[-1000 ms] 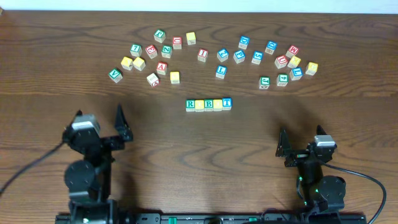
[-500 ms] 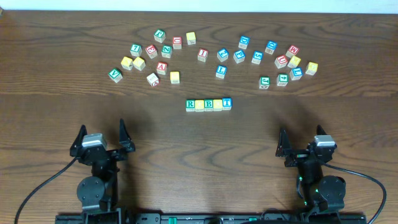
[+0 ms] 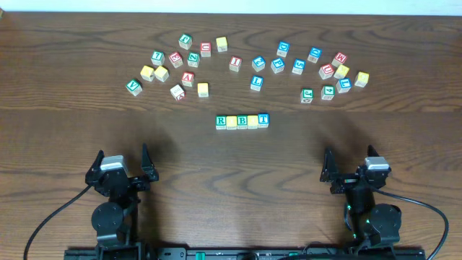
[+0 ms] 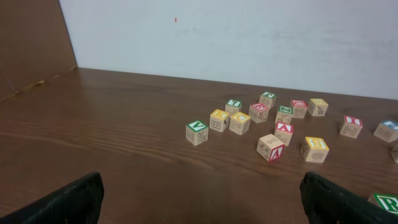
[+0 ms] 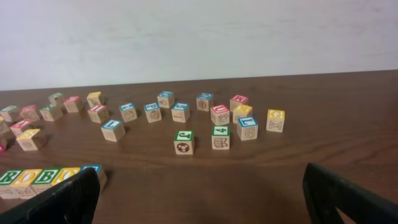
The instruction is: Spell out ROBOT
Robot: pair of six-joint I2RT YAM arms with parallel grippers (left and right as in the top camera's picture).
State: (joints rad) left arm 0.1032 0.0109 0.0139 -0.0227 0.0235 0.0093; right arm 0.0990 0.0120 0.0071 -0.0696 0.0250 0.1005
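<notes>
The five cubes of ROBOT [image 3: 242, 121] lie in one tight row near the middle of the worktop [image 3: 238, 195], side against side. Read from the near edge, they run R cube [image 3: 221, 121], yellow-faced cube [image 3: 232, 122], B cube [image 3: 242, 121], a second yellow-faced cube [image 3: 253, 122], T cube [image 3: 263, 119]. The row stands apart from the spare cubes [image 3: 258, 63] scattered toward the far edge, probably so the word reads cleanly.

Both arms hover at the near edge, well apart from the row. The left jaws and right jaws are spread wide and grasp nothing. That suits a word that looks finished, since nothing there can nudge the line.

From overhead the yellow faces are too pale to read. The right wrist view shows an O on each, though there the T cube is half hidden behind a dark finger [image 5: 68, 199]. The left wrist view catches only a corner of the R cube, cut off at the frame's lower right, well to the right of the green V cube [image 4: 196, 132].
</notes>
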